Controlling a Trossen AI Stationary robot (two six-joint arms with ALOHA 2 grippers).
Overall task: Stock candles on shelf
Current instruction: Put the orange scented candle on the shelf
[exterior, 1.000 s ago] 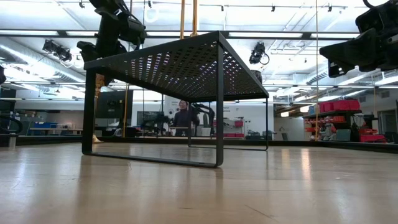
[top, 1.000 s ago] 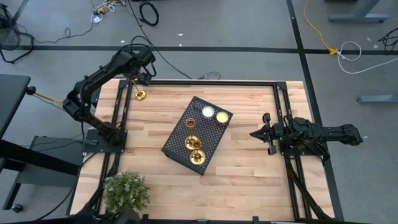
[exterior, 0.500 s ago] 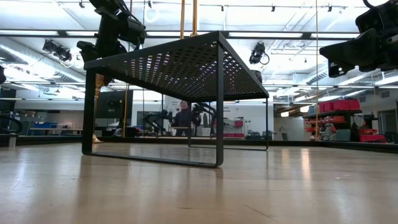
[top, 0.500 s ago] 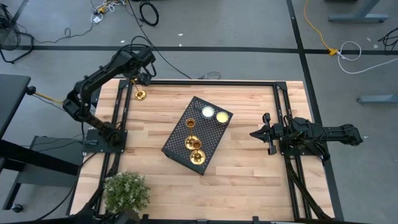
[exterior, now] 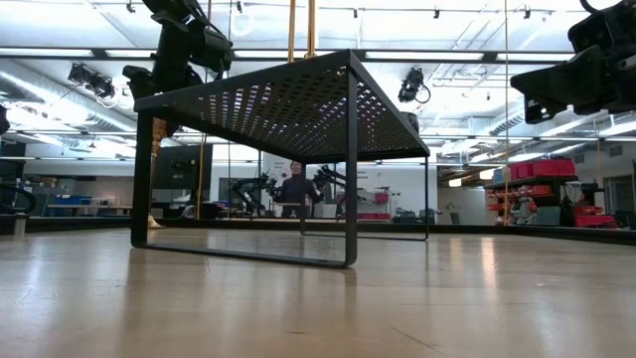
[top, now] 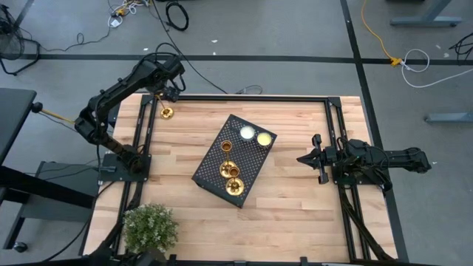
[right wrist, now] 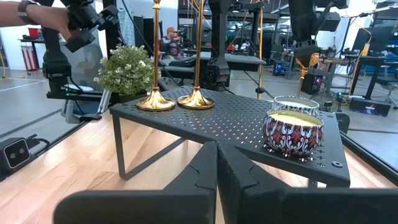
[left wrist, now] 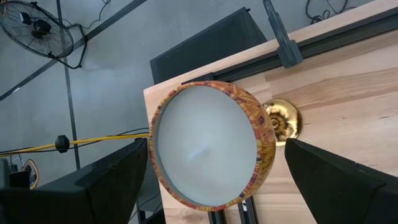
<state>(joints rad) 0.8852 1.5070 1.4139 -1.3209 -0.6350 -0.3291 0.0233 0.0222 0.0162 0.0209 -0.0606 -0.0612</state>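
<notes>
The black mesh shelf [top: 235, 159] stands slantwise in the table's middle on its thin legs. Two gold candlesticks [top: 230, 177] stand on its near part, their round bases [right wrist: 155, 99] on the mesh. A third gold candlestick [top: 166, 112] stands on the table's far left corner. My left gripper [top: 167, 90] is at its top, high up, shut on a round patterned tin candle [left wrist: 208, 146]. My right gripper [top: 304, 158] is shut and empty at the table's right side, pointing level at the shelf [right wrist: 249, 124]. My left gripper holds the tin candle by its round side wall [left wrist: 154, 155], one finger on each side of it. The fingers come from above, pointing down. The tin sits upright with its white wax top up, above the table's far left corner, on top of the third candlestick [left wrist: 281, 121].
Two more tin candles [top: 255, 136] stand on the shelf's far end. A bushy green plant [top: 150, 227] stands at the table's near left corner. Black rails [top: 140, 140] run along the table's left, right and far edges. A person shows far off in the room [exterior: 295, 189].
</notes>
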